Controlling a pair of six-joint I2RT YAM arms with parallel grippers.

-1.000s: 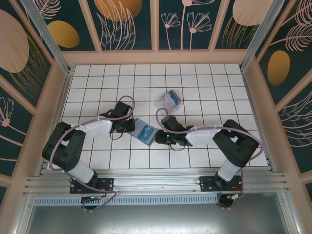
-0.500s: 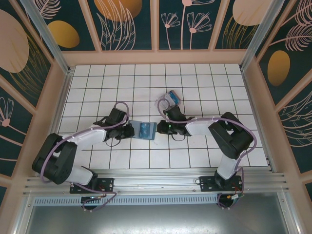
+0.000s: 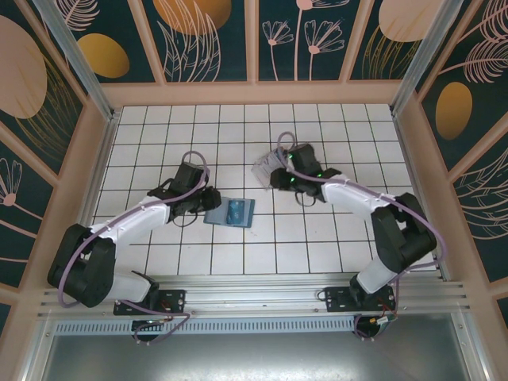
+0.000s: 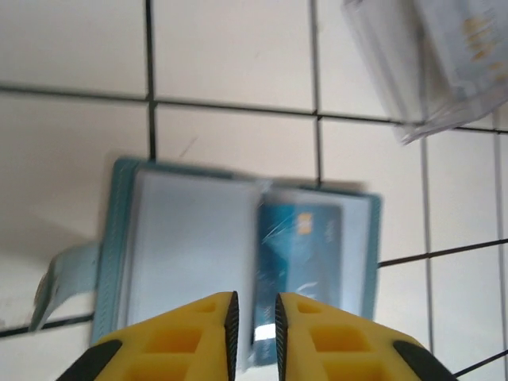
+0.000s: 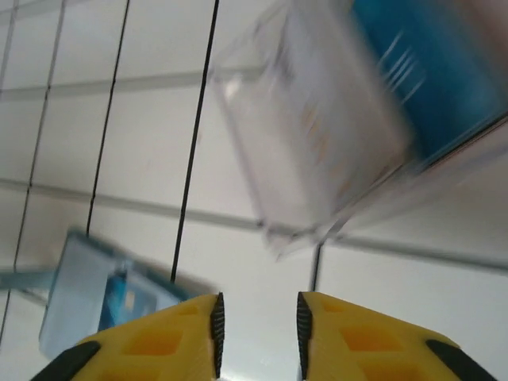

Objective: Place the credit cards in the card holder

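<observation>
From above, the card holder (image 3: 225, 214) lies open on the white tiled surface (image 3: 317, 230) with a blue credit card (image 3: 236, 213) showing in it. The left end effector (image 3: 208, 198) is just left of the card holder. The right end effector (image 3: 275, 176) is beyond the card holder, beside a clear box (image 3: 264, 168).

In the left wrist view, the left end effector (image 4: 255, 298) hangs over the card holder (image 4: 190, 254), its fingers a narrow slit apart and empty. The credit card (image 4: 302, 254) sits in the right-hand pocket. The clear box (image 4: 429, 63) lies beyond the card holder.

In the right wrist view, the right end effector (image 5: 259, 298) is parted and empty. The clear box (image 5: 317, 143), blurred, holds something blue. The card holder (image 5: 87, 294) lies to its lower left.
</observation>
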